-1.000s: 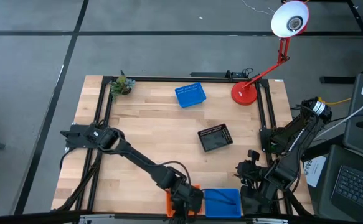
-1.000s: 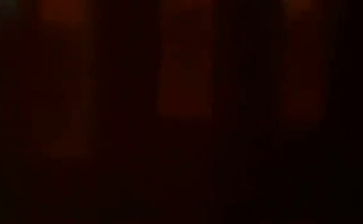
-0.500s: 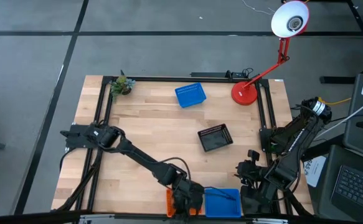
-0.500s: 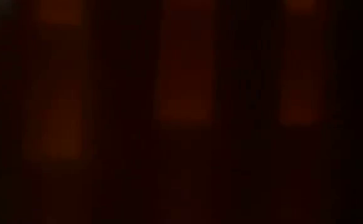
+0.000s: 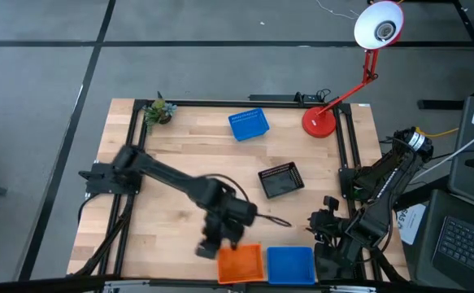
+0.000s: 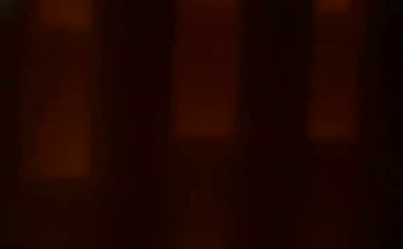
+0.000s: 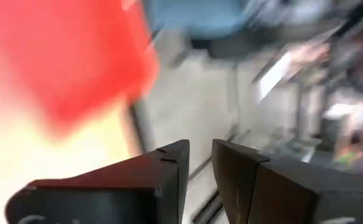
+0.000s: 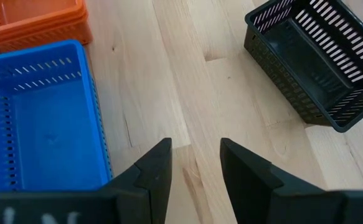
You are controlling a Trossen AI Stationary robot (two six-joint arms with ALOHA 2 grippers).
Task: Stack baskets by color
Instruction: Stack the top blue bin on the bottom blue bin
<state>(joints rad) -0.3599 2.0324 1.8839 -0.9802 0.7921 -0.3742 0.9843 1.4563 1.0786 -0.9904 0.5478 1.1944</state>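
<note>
A stack of nested orange baskets [image 5: 240, 263] and a blue basket [image 5: 290, 264] stand side by side on their bottoms at the table's near edge. A second blue basket [image 5: 248, 124] sits near the far edge, and a black basket [image 5: 281, 180] sits right of the middle. My left gripper [image 5: 210, 247] hangs above the table by the orange stack's far left corner. Its fingers [image 7: 169, 180] stand a little apart with nothing between them. My right gripper [image 8: 195, 162] is open over bare wood, between the near blue basket [image 8: 38, 118] and the black basket [image 8: 312, 62]. The low view is dark.
A red desk lamp [image 5: 320, 120] stands at the far right corner and a small potted plant [image 5: 159, 111] at the far left corner. Black frame rails [image 5: 135, 146] run along the table's left, right and far sides. Bare wood lies left of the middle.
My left gripper has risen from over the orange stack and drawn back toward the table's left and far side. The orange stack, half covered before, now shows whole and stands where it was. My right arm has kept still.
</note>
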